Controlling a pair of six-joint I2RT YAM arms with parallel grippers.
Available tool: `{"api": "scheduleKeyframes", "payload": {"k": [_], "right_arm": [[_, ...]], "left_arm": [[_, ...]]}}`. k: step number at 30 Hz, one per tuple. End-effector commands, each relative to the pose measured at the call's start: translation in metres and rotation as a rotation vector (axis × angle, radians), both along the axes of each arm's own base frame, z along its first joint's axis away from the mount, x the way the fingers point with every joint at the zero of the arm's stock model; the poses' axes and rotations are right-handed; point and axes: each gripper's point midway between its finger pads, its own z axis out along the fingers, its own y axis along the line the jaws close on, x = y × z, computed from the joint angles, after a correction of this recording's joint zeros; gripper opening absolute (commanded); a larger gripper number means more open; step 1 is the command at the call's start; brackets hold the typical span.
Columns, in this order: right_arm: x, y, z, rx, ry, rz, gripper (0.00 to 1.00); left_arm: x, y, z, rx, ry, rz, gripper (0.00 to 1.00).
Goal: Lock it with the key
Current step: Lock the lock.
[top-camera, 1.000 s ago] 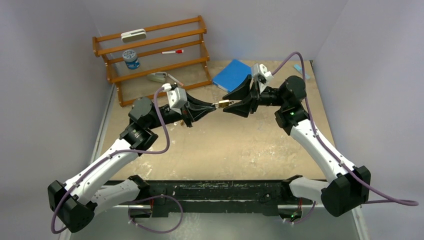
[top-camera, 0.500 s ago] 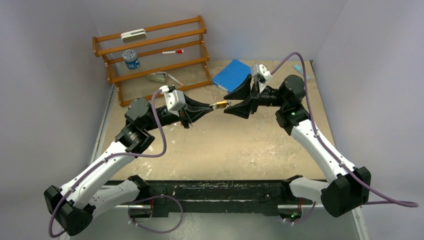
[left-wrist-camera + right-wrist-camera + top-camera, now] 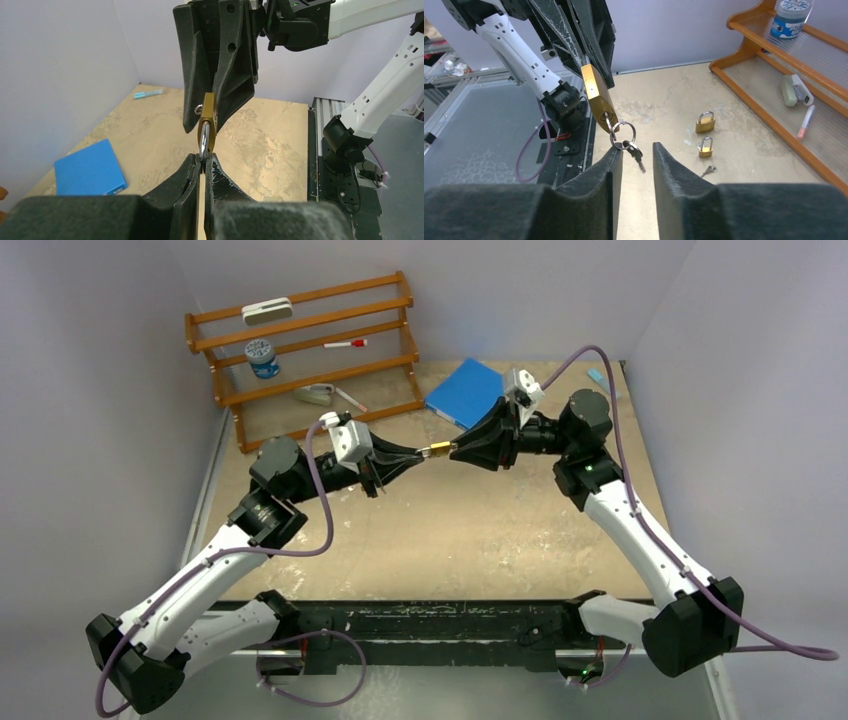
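- left wrist view, nearest: the left gripper (image 3: 201,162) is pressed together on the silver shackle of the brass padlock (image 3: 206,122), held in the air above the table (image 3: 260,145).
- just beyond, the right gripper (image 3: 636,148) has its fingers apart, flanking the padlock's base.
- the right wrist view shows the key ring (image 3: 623,135) and keys (image 3: 634,152) hanging from that base at the gap, plus two small padlocks (image 3: 705,122) and a loose key (image 3: 708,171) lying on the table.
- farther off, a blue book (image 3: 465,390) lies flat.
- farthest, a wooden rack (image 3: 300,338) holds a jar (image 3: 791,17); its label is too blurred to read.
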Motion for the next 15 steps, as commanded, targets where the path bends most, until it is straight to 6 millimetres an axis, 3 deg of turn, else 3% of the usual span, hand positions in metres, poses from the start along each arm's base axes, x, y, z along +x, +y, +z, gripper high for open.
{"api": "scheduleKeyframes", "payload": {"k": [1,6,10,15], "right_arm": [[-0.0043,-0.0047,0.0243,0.025,-0.081,-0.019,0.26],[-0.0045,-0.0063,0.0225,0.02,-0.075,-0.031,0.15],[-0.0047,-0.0086,0.0204,0.013,-0.073,-0.048,0.0],[-0.0036,-0.0115,0.0194,0.012,-0.074,-0.076,0.0]], "left_arm": [[-0.006,0.0107,0.0435,-0.071,-0.12,0.03,0.0],[-0.0055,0.0134,0.0446,-0.067,-0.124,0.047,0.0],[-0.004,0.0162,0.0461,-0.067,-0.128,0.067,0.0],[-0.0023,0.0177,0.0467,-0.068,-0.125,0.082,0.0]]}}
